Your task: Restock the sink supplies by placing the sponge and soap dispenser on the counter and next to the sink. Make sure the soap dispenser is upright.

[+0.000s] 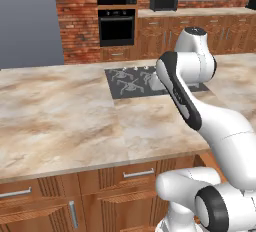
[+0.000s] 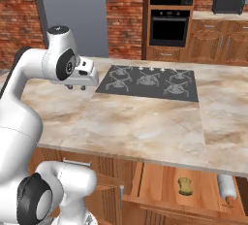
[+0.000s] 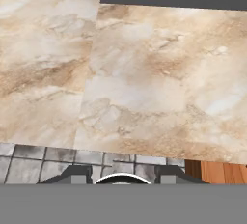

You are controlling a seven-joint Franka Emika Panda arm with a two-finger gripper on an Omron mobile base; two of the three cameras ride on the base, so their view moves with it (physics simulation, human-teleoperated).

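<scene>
The yellow-olive sponge (image 2: 184, 186) lies flat in an open wooden drawer (image 2: 154, 183) under the worktop's front edge, at lower right. Beside it on the right, a pale bottle lies on its side; it looks like the soap dispenser (image 2: 225, 185). My gripper (image 2: 76, 88) hangs above the left part of the marbled worktop (image 2: 145, 127), far left of the drawer. In the hand view, the gripper (image 3: 124, 175) points down at bare stone, its fingertips (image 3: 79, 174) apart with nothing between them. The sink and its counter are out of view.
A black hob (image 2: 150, 82) with burner grates is set into this worktop (image 1: 60, 111), also seen as the hob (image 1: 134, 82) behind my forearm. A built-in oven (image 2: 168, 25) and brick wall stand across the aisle. Grey floor tiles (image 3: 38, 162) show past the worktop's edge.
</scene>
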